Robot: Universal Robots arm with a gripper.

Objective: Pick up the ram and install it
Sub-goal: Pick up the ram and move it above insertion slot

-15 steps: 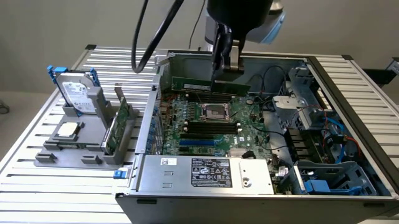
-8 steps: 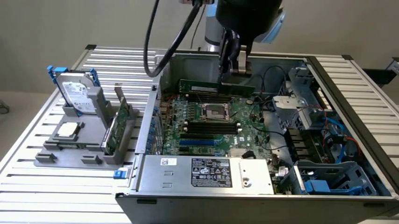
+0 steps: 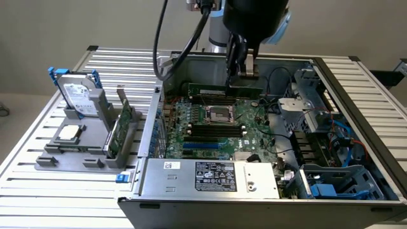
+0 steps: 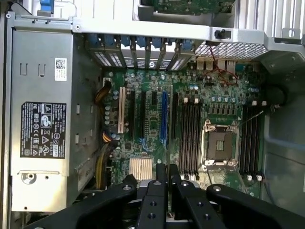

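The ram (image 3: 216, 90) is a long, thin green stick that hangs level over the far side of the motherboard (image 3: 254, 126), inside the open computer case. My gripper (image 3: 240, 76) comes down from above and is shut on the ram's upper edge. Below it lie the CPU socket (image 3: 219, 113) and the long black memory slots (image 3: 216, 130). In the wrist view my fingertips (image 4: 161, 177) stand close together. There the CPU socket (image 4: 220, 143) sits between two banks of black slots (image 4: 189, 138), and the ram itself is hard to make out between the fingers.
The power supply (image 3: 210, 176) fills the near side of the case. A drive cage with blue parts (image 3: 337, 183) and cables sits at the exterior view's right. Outside the case, a grey holder (image 3: 76, 157) carries a hard drive (image 3: 79, 98), a green expansion card (image 3: 121, 126) and a chip (image 3: 68, 133).
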